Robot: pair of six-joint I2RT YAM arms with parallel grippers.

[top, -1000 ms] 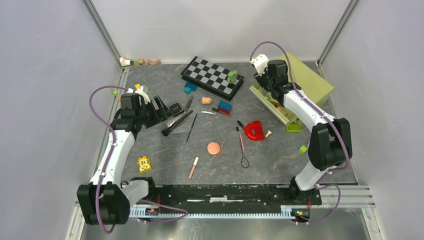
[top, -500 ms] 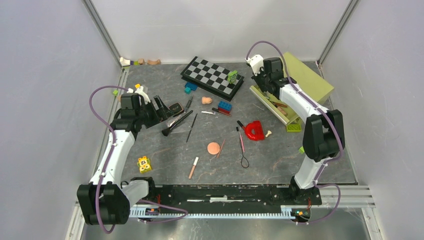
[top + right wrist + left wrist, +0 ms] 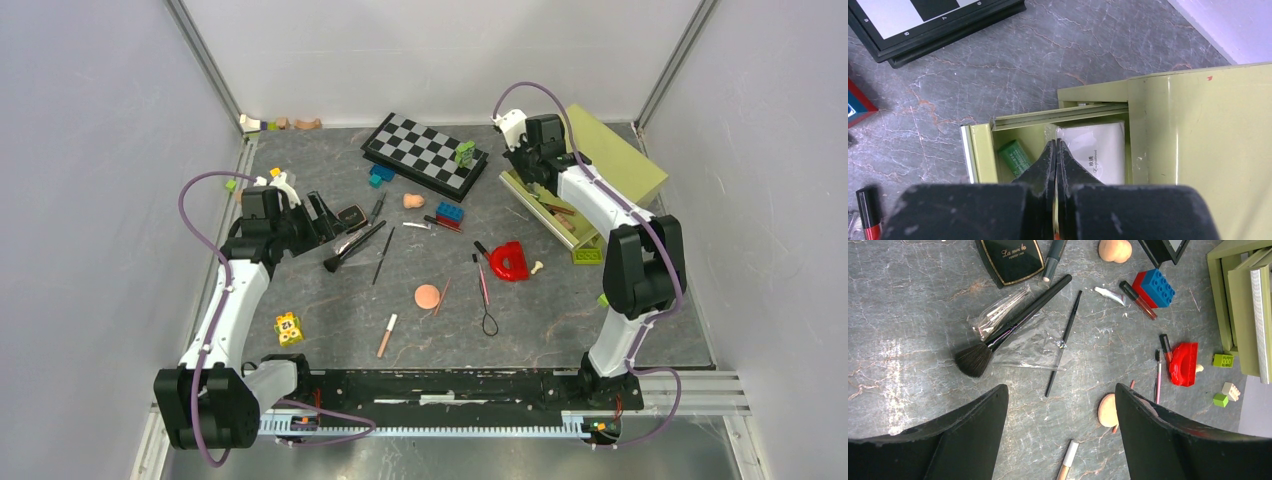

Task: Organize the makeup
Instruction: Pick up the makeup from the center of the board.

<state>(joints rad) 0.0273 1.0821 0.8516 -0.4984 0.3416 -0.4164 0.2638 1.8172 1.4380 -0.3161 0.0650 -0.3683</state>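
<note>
The dark marbled table [image 3: 330,300] carries the whole job, and most of the makeup lies loose across its middle, between the two arms. At the far right stands the olive-green drawer box [image 3: 615,155]. Its drawer [image 3: 980,150] is pulled out toward the centre, probably so cosmetics can be dropped in from above, and a white packet [image 3: 1098,147] and a green tube [image 3: 1015,157] lie inside. The chessboard [image 3: 425,152] sits near it and plays no part in the sorting. The right gripper [image 3: 1055,150] hangs over the drawer with its fingers pressed together on nothing visible, so it looks free to fetch. The left gripper [image 3: 1060,392] hovers with fingers spread wide, near the big powder brush [image 3: 1010,325], seemingly lining up a pick. Around that brush lie the dark compact [image 3: 1010,260], a thin black brush [image 3: 1064,342], the peach puff [image 3: 1108,410] and a thin pink wand [image 3: 1158,382].
</note>
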